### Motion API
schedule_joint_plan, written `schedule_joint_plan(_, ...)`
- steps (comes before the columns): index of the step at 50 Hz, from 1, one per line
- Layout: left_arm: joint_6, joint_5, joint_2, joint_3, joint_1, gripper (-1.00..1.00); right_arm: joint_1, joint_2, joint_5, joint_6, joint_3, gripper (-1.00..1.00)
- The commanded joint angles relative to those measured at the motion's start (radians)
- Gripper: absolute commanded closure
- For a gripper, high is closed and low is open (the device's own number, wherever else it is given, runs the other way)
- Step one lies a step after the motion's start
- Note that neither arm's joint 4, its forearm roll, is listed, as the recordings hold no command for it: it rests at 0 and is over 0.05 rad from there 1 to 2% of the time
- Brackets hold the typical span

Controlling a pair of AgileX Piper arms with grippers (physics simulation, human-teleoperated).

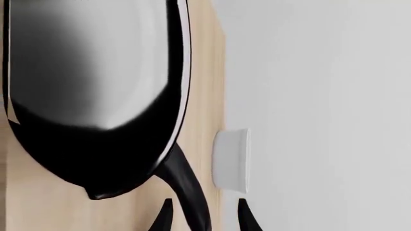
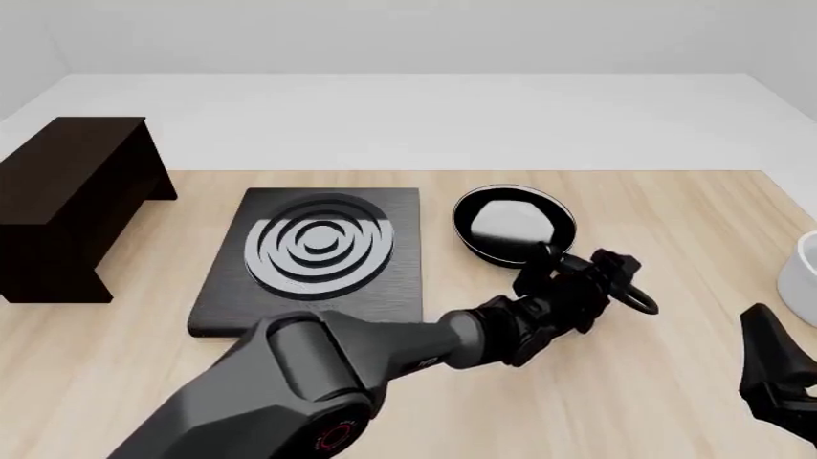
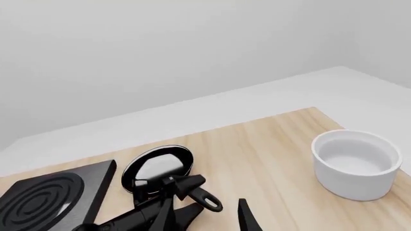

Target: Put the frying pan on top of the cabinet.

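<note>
Front view shows the pan resting on the table just right of the stove plate, its handle running from the bowl toward the near right and ending in a loop. The left gripper is at that handle, the arm reaching across from the near left. In the left wrist view the two fingertips stand one on each side of the handle with a visible gap on the outer side, so the jaws read as part-open and straddling, not yet clamped; whether the inner finger touches the handle cannot be told. The pan's long axis therefore runs almost in line with the gripper's approach, bowl ahead of the fingers. The cabinet stands at the far left of the table, well apart from the pan, with the stove plate between them. The right gripper sits low at the right edge, near a white bowl; both fingers show in its wrist view with a gap between them, so it reads as open. Judgement: the left arm is the nearer and better placed; the next move calls for closing on the handle, then a lift and a carry leftward over the stove plate. Held by the handle end, the pan may droop or twist.
</note>
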Motion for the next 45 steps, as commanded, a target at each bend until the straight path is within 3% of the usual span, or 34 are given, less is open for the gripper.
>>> schedule_joint_plan(1,0.073,0.025,0.059,-0.021,0.016,-1.0,-0.002,0.003,-0.003,0.005,0.0,-1.0)
schedule_joint_plan(25,0.098,0.039,0.068,-0.055,0.032,-1.0,-0.01,-0.014,0.016,0.011,0.0,-1.0)
schedule_joint_plan(26,0.118,0.04,0.057,-0.049,0.035,1.0,-0.01,-0.014,0.017,0.012,0.0,-1.0)
schedule_joint_plan(45,0.225,0.026,-0.035,0.039,0.066,1.0,-0.009,-0.02,0.023,-0.004,0.0,-1.0)
